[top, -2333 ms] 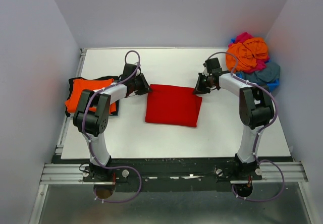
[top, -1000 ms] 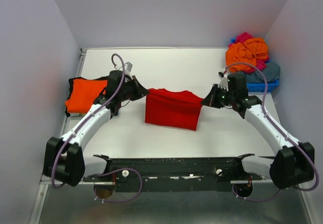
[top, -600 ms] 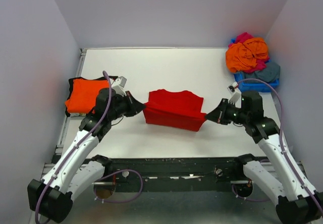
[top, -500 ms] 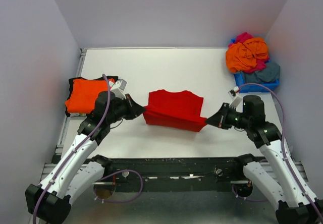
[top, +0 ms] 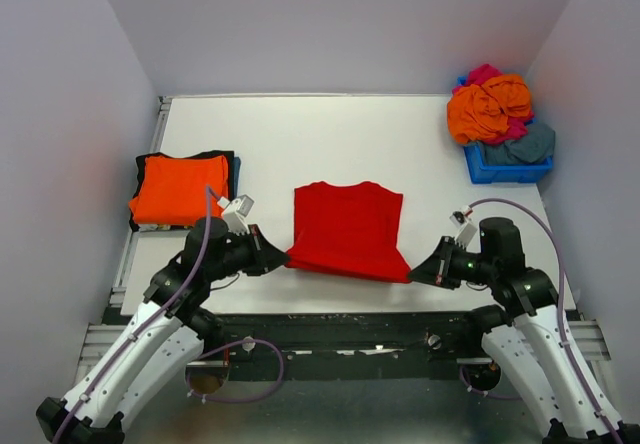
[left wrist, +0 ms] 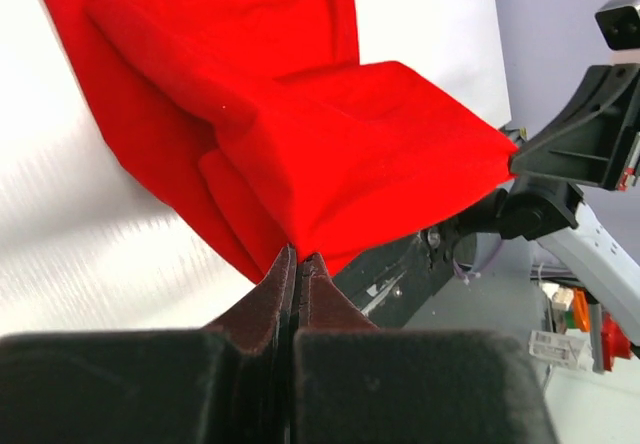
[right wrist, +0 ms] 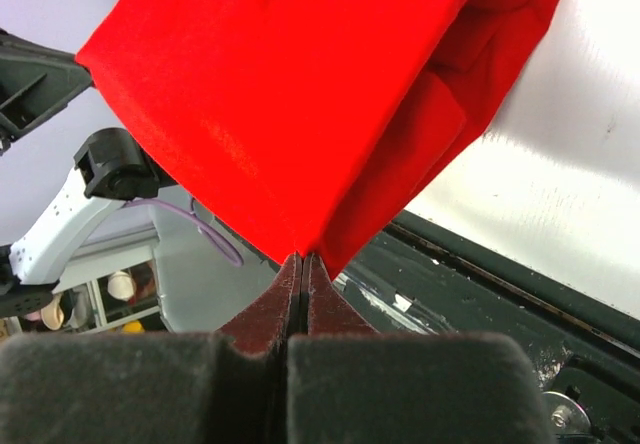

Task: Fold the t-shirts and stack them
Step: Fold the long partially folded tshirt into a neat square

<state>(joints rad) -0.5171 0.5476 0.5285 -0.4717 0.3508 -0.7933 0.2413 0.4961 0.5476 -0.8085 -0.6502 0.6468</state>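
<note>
A bright red t-shirt [top: 345,229], folded, stretches between my two grippers near the table's front edge. My left gripper [top: 283,258] is shut on its near left corner [left wrist: 300,249], and my right gripper [top: 414,274] is shut on its near right corner [right wrist: 305,249]. The near edge is lifted off the table while the far part still lies on it. An orange t-shirt [top: 180,188] lies folded on a black one at the left edge. Orange, magenta and grey-blue t-shirts [top: 490,106] are heaped at the back right.
A blue plastic bin [top: 505,167] under the heap stands at the table's back right corner. The dark metal rail [top: 350,329] with the arm bases runs along the near edge. Walls close in the left, right and back.
Both grippers have pulled the red t-shirt's near edge toward the front of the table, and both arms have drawn back and risen. The shirt now lies longer front to back.
</note>
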